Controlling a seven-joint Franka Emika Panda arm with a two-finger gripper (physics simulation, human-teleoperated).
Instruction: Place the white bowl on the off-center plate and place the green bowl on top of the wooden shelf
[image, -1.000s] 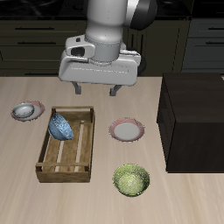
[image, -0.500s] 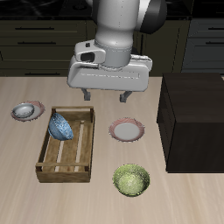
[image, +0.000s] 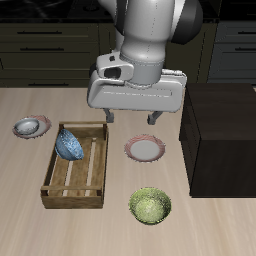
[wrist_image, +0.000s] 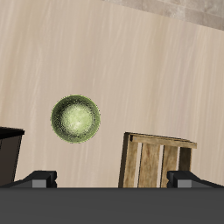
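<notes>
Legible text, labels, brands, numbers, signs: none in either view. No surface shown carries a readable mark.

White bowl (image: 30, 126) on plate; green bowl (image: 150, 206) upright near front edge.
</notes>
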